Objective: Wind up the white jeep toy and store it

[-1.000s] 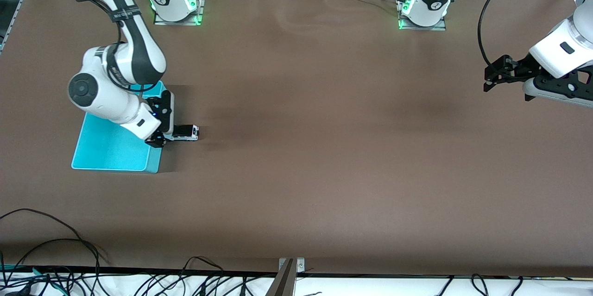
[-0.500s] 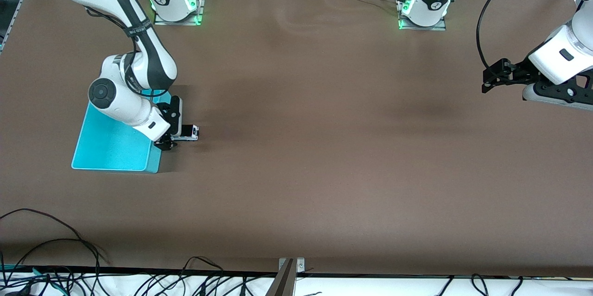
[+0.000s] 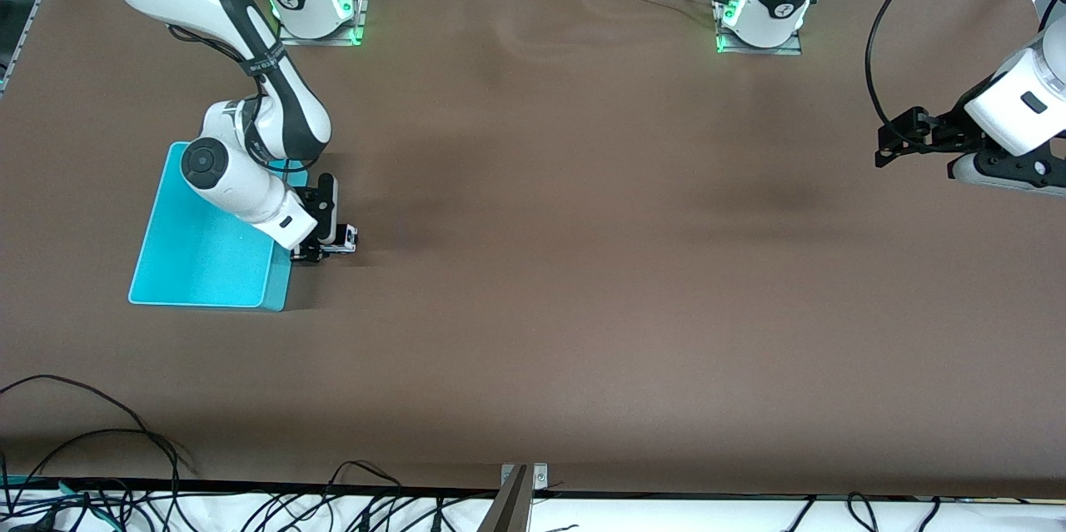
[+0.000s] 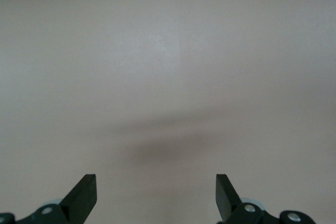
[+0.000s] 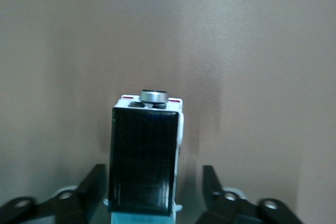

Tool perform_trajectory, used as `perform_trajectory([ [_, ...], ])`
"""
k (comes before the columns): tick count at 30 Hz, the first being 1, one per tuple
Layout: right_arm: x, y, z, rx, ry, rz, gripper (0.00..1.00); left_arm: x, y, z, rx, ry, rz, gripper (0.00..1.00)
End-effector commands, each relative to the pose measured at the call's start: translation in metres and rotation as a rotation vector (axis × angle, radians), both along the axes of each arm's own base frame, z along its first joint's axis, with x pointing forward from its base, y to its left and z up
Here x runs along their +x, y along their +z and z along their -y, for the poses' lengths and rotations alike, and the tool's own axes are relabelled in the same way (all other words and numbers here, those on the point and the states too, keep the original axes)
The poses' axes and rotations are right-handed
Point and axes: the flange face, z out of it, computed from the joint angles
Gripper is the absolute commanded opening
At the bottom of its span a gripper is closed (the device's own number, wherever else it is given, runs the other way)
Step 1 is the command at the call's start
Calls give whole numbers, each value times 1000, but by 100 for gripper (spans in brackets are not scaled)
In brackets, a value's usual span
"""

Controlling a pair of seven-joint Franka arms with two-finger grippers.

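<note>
Landmark: the cyan rectangular plastic bin [image 3: 200,253], shallow and open-topped, on the brown tabletop [image 3: 583,266] toward the right arm's end.

The small white plastic jeep toy [image 3: 341,238] with its black roof panel sits on the tabletop just beside the bin's long edge, outside it, wheels down. The right gripper [image 3: 323,247] is low at the toy's bin-side end. In the right wrist view the toy [image 5: 145,156] lies between the two black fingers [image 5: 92,184], but a gap shows on each side: spread around the body, not yet pinching it.

Handling, judged: very light, rigid plastic shell, smooth sides, rolls on its wheels, so it will likely skid or roll if nudged endways. Best hold is across the flat side walls, mid-body, jaws square to the sides. Small parts like the silver spare wheel at the toy's other end look breakable, so moderate force.

Count: one jeep toy, one bin, two arms.

The left gripper [image 3: 895,141] waits in the air over bare tabletop, well apart from the bin at the right arm's end, fingers spread wide and empty.
</note>
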Motion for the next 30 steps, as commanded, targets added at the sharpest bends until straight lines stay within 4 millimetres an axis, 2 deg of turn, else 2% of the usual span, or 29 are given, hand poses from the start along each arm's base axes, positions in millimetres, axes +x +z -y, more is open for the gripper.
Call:
perform_trajectory([
  [1, -2, 4, -2, 15, 6, 17, 38, 1, 7, 0, -24, 10, -15, 100],
  [6, 3, 18, -18, 29, 21, 23, 32, 1, 7, -1, -21, 12, -15, 100],
  [9, 11, 34, -23, 36, 26, 22, 26, 1, 7, -2, -18, 10, -15, 100],
  [14, 29, 58, -29, 42, 6, -11, 25, -10, 20, -3, -18, 9, -18, 100],
  [22, 53, 115, -32, 51, 16, -48, 25, -10, 20, 1, -18, -1, -22, 100],
  [25, 62, 143, -25, 53, 13, -63, 25, -10, 20, 0, -18, 4, -21, 100],
  [30, 69, 179, 9, 37, -21, -112, 25, -11, 23, 1, -19, 4, -18, 100],
])
